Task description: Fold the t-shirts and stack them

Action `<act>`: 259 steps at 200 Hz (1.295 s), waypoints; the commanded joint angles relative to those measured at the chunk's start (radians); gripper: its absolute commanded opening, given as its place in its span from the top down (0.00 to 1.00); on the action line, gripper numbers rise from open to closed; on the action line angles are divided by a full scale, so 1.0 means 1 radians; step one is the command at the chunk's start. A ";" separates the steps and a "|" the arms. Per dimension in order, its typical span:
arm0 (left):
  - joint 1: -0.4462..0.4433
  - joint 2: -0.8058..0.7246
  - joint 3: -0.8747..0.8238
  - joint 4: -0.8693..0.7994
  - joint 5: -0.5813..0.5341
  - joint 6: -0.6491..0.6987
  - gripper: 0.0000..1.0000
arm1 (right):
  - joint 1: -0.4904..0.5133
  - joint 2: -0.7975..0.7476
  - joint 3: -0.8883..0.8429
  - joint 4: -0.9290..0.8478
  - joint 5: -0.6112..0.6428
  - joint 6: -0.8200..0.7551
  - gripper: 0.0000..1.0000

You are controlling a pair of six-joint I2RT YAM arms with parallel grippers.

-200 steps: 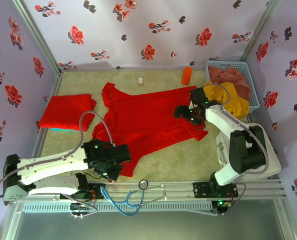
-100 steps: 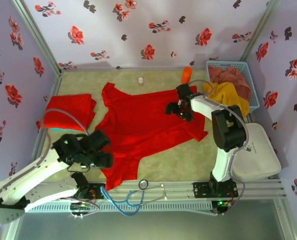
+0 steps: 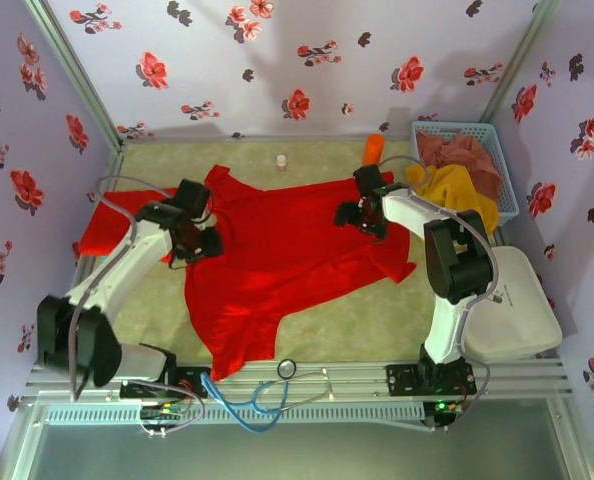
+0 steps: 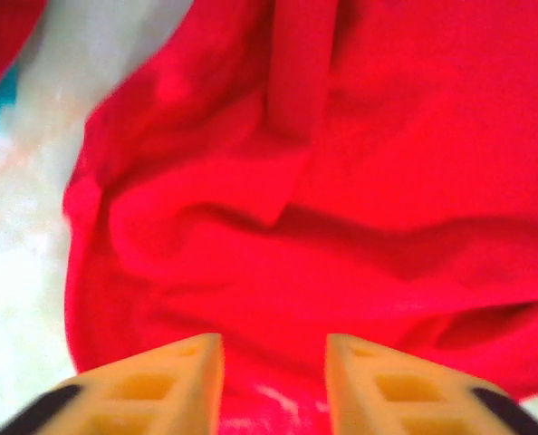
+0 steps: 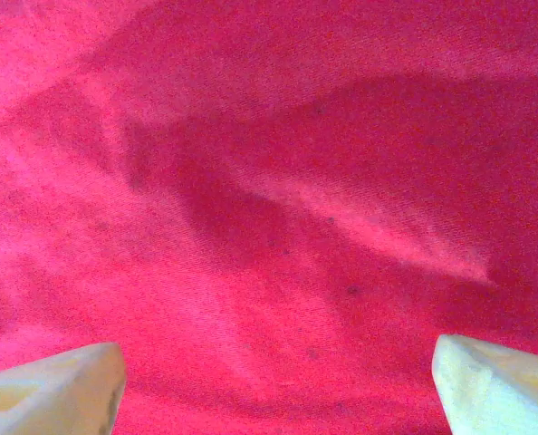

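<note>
1. Beige, nubby mat (image 3: 377, 320), rectangular, beneath everything.
2. Soft red shirt (image 3: 287, 260), spread open and creased across the mat's middle, one sleeve toward the far left, the other trailing toward the near edge.
3. Folded shirt (image 3: 112, 235), same red, a flat slab at the mat's left edge, near the left claw and well apart from the right.
4. Blue lattice basket (image 3: 505, 170) in the far right corner, heaped with yellow and brownish cloth.
5. Left claw (image 3: 199, 243) (image 4: 273, 349): yellow fingers parted, gripping nothing, raised over the spread shirt's rumpled left edge.
6. Right claw (image 3: 355, 215) (image 5: 275, 349): pale fingers spread wide, empty, close above faintly rippled cloth at the shirt's far right.
7. Orange cylinder (image 3: 374, 148), just left of the basket.
8. Small pale bottle (image 3: 281, 161), near the far edge.
</note>
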 commanded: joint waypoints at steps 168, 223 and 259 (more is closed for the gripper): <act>0.183 0.630 0.295 0.157 -0.036 0.238 0.92 | -0.070 0.097 0.061 0.010 -0.021 0.010 0.26; 0.263 0.689 0.444 0.083 -0.077 0.224 0.98 | -0.119 0.136 0.120 0.006 0.000 0.065 0.29; 0.288 0.792 0.655 0.004 -0.089 0.228 0.98 | -0.124 0.192 0.211 -0.025 -0.022 0.082 0.29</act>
